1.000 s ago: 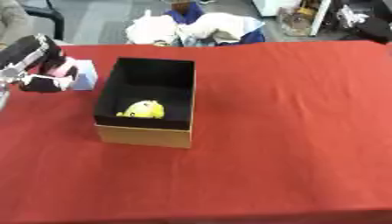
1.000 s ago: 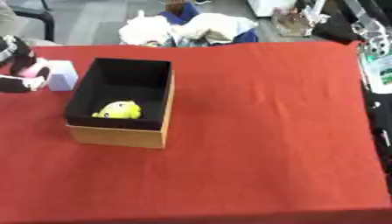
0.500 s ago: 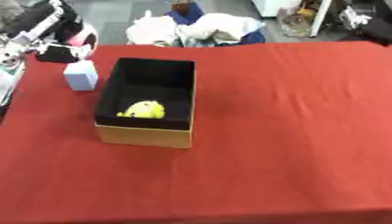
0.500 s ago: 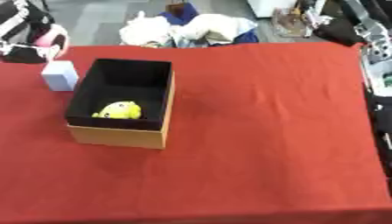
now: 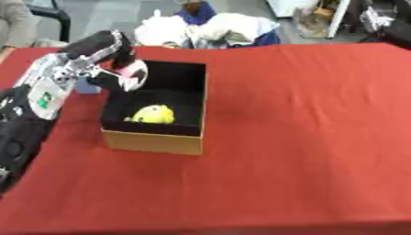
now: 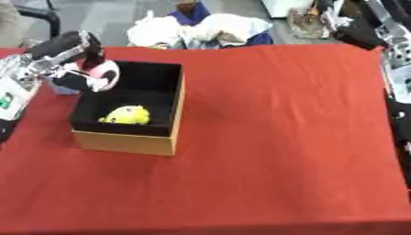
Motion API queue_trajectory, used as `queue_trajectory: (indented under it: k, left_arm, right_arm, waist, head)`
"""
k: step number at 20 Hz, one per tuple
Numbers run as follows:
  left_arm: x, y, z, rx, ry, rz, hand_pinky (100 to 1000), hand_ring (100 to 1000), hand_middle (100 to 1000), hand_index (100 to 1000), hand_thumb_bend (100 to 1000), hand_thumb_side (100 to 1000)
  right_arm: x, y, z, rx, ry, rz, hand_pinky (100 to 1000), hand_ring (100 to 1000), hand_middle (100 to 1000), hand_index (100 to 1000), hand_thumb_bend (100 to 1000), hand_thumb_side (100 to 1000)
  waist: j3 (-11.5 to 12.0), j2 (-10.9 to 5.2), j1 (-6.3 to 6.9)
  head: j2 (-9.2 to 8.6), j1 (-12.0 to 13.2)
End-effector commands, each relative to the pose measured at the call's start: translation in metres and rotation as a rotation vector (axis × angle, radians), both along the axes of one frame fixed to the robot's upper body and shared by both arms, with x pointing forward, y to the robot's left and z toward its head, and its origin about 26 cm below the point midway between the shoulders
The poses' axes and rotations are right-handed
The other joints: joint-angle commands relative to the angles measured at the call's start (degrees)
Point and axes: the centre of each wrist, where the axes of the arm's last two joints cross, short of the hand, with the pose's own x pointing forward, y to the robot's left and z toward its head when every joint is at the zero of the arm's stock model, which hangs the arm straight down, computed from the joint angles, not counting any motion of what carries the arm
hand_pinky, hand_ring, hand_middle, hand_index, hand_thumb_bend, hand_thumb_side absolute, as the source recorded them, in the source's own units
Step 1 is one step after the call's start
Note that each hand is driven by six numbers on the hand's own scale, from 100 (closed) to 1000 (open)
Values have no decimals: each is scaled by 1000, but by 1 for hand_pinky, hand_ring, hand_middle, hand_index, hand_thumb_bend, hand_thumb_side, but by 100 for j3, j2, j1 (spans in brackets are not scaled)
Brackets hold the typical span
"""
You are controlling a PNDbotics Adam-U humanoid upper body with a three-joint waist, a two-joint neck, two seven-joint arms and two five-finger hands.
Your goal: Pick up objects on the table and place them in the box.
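Reaching in from the left, the left hand (image 5: 112, 69) hangs over the left rim of the box (image 5: 160, 142), fingers curled round a small pink, white and black object (image 6: 98, 75); what the object is cannot be made out. It sits above the box's far-left corner, partly over the dark interior, not resting on anything visible.

Box: tan cardboard outside, black inside, open top, standing on the red bench (image 5: 305, 137) toward its left half. A yellow soft-looking toy (image 5: 152, 114) lies on the box floor, near the front wall.

Just outside the box's left wall, a pale blue-white block (image 5: 86, 86) shows on the bench, mostly hidden behind the arm.

Right hand: its black, white-tipped fingers show at the top right, beyond the bench's far edge; the right arm (image 6: 397, 73), with silver and black parts, shows along the right edge of the right eye view.

Beyond the far edge of the bench, a heap of white and blue cloth (image 5: 217, 30) lies on the floor.
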Motion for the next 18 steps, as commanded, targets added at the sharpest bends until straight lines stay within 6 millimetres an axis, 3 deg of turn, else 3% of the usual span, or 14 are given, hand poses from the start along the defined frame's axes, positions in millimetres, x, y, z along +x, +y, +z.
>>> queue_trajectory:
  k: [1, 4, 6, 12, 15, 18]
  left_arm:
    - [2, 7, 6, 96, 16, -16, 601, 532, 548, 736, 289, 579]
    - [2, 14, 10, 161, 43, -35, 693, 665, 697, 836, 475, 903]
    - [0, 21, 20, 171, 29, -45, 725, 714, 747, 858, 533, 1000]
    - [-17, 50, 80, 108, -125, -45, 792, 798, 817, 904, 638, 1000]
    - [-28, 78, 112, 83, -192, 16, 797, 811, 828, 916, 737, 918]
    - [-36, 109, 127, 86, -229, 123, 798, 817, 836, 922, 776, 810]
  right_arm:
    - [0, -3, 14, -8, -29, 1, 773, 740, 729, 845, 100, 676]
    - [0, -4, 13, -9, -26, -1, 774, 741, 728, 843, 100, 680]
    - [-1, -6, 13, -10, -24, -3, 774, 741, 728, 842, 100, 683]
    - [-1, -9, 10, -14, -13, -9, 774, 741, 727, 841, 100, 698]
    - [-1, -10, 9, -18, -11, -10, 774, 741, 726, 840, 100, 702]
    - [-2, -10, 9, -20, -9, -9, 774, 741, 726, 839, 100, 708]
  waist:
    - [4, -69, 8]
    - [12, -69, 6]
    - [22, -71, 6]
    - [68, -83, 25]
    - [81, -100, 47]
    - [69, -107, 62]
  head:
    - [28, 4]
    - [28, -3]
    - [28, -12]
    - [28, -48]
    - [28, -60]
    - [28, -68]
